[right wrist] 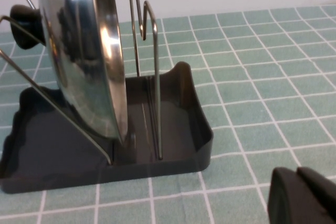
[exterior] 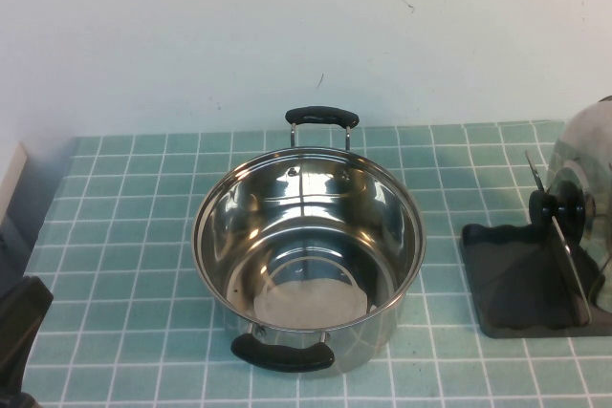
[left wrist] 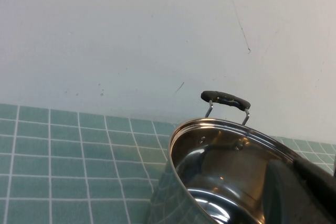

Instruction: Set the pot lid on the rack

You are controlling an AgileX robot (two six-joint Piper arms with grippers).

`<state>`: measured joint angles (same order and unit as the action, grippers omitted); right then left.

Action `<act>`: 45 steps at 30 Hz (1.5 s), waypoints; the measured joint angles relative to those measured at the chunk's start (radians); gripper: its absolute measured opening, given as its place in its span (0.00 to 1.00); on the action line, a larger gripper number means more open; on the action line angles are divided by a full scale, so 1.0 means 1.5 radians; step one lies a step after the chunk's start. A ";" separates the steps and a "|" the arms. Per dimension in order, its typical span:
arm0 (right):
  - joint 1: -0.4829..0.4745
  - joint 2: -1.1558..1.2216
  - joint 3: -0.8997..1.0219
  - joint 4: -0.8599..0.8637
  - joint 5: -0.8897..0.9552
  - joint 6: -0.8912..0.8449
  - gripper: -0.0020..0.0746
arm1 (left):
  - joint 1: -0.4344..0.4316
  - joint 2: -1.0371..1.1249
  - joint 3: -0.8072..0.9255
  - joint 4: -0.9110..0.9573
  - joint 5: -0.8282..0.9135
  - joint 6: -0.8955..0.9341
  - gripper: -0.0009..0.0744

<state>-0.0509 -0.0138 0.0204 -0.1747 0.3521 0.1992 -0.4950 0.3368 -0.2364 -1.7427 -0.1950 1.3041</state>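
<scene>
The shiny steel pot lid [exterior: 585, 164] stands on its edge in the dark grey rack [exterior: 512, 284] at the right of the table, its black knob [exterior: 555, 207] facing the pot. In the right wrist view the lid [right wrist: 79, 51] leans between the wire dividers [right wrist: 152, 77] of the rack [right wrist: 178, 145]. My right gripper [right wrist: 302, 198] is shut and empty, low over the tiles beside the rack and apart from it. My left gripper [exterior: 19, 327] sits at the near left edge, shut and empty, beside the pot; it also shows in the left wrist view [left wrist: 299, 192].
A deep steel pot [exterior: 306, 265] with two black handles stands uncovered at the table's middle, also in the left wrist view [left wrist: 220, 177]. Green tiles [exterior: 124, 217] cover the table. A white wall [exterior: 287, 26] rises behind.
</scene>
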 joint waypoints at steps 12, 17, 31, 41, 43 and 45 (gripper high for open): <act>0.000 0.000 0.000 0.000 0.000 -0.004 0.02 | 0.000 0.000 0.000 0.000 0.000 0.000 0.01; 0.000 0.000 0.000 0.000 0.000 -0.004 0.02 | 0.000 0.000 0.000 0.000 -0.015 0.000 0.01; 0.000 0.000 0.000 0.000 0.000 -0.004 0.02 | 0.019 0.000 0.046 0.530 0.048 -0.420 0.01; 0.000 0.000 0.000 0.000 0.000 -0.004 0.02 | 0.217 -0.109 0.105 1.046 0.362 -0.923 0.01; 0.000 0.000 0.000 0.000 0.000 -0.004 0.02 | 0.245 -0.151 0.111 1.072 0.377 -0.890 0.01; 0.000 0.000 0.000 0.000 0.000 -0.004 0.02 | 0.282 -0.206 0.123 1.101 0.384 -0.842 0.01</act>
<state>-0.0509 -0.0138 0.0204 -0.1747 0.3521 0.1935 -0.0717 0.0274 -0.0523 -0.0912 0.3802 0.0417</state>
